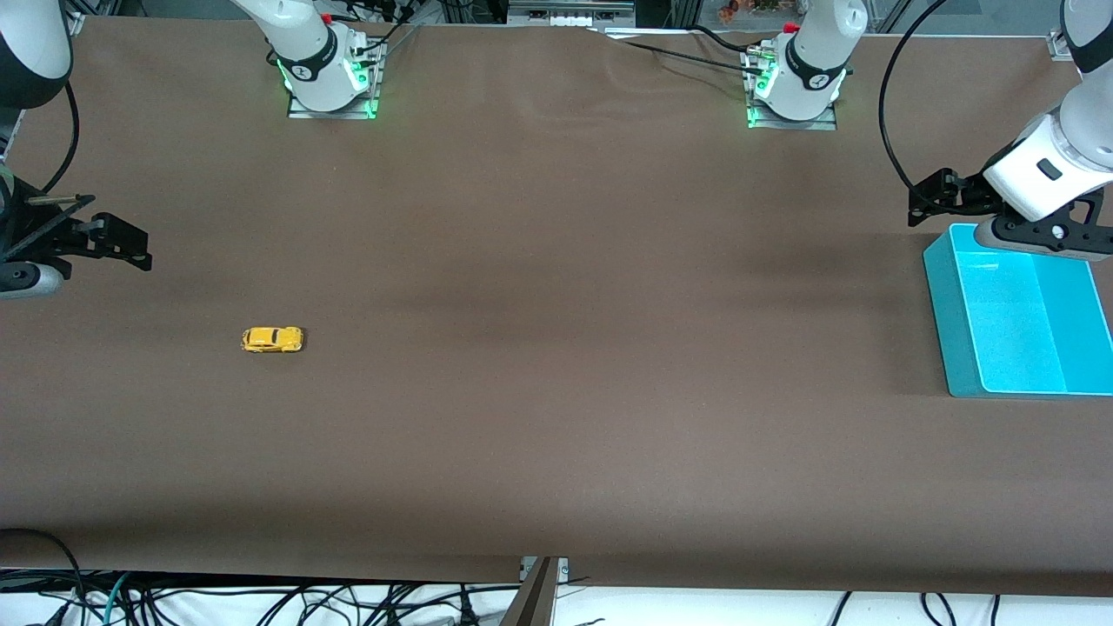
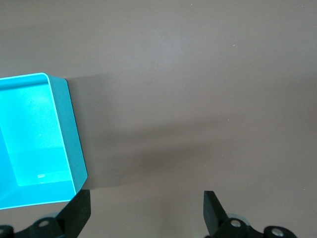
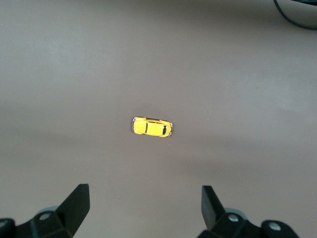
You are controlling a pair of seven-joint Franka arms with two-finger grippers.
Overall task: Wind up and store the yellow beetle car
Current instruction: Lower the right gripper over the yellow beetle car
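The yellow beetle car (image 1: 272, 339) stands on its wheels on the brown table, toward the right arm's end. It also shows in the right wrist view (image 3: 152, 127), lying crosswise ahead of the jaws. My right gripper (image 1: 122, 233) hovers open and empty over the table edge at its own end, apart from the car; in its own view (image 3: 145, 199) the fingers stand wide. My left gripper (image 1: 929, 198) is open and empty in the air beside the cyan bin (image 1: 948, 304); its own view (image 2: 146, 203) shows bare table between the fingers.
The cyan bin is an empty open box at the left arm's end of the table; its wall shows in the left wrist view (image 2: 69, 134). Both arm bases (image 1: 330, 78) stand along the table's top edge. Cables hang below the table's near edge.
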